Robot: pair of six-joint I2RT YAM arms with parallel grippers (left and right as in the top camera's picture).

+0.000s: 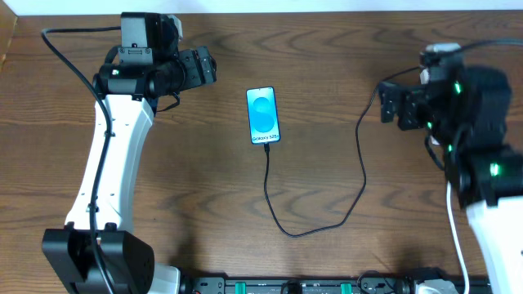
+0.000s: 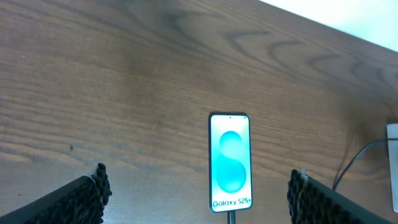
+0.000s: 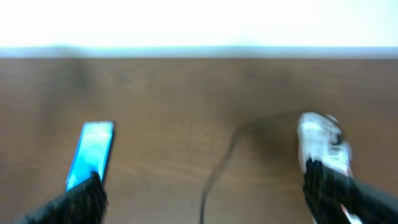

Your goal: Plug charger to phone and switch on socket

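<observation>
The phone (image 1: 263,115) lies flat at the table's middle, its blue screen lit with "Galaxy" text. The thin black charger cable (image 1: 359,175) meets the phone's bottom edge, loops toward the front and runs up to the right arm. The white socket strip (image 1: 441,51) is mostly hidden under the right arm. My left gripper (image 1: 209,65) is open and empty, left of the phone. My right gripper (image 1: 391,102) is open and empty above the cable. The left wrist view shows the phone (image 2: 230,162) between open fingers (image 2: 199,198). The blurred right wrist view shows the phone (image 3: 93,152), cable (image 3: 217,168), strip (image 3: 320,140) and open fingers (image 3: 205,193).
The strip's thicker white cord (image 1: 454,237) runs down the right side toward the front edge. A white edge of the strip shows at the right border of the left wrist view (image 2: 393,163). The table's far edge is close behind both arms.
</observation>
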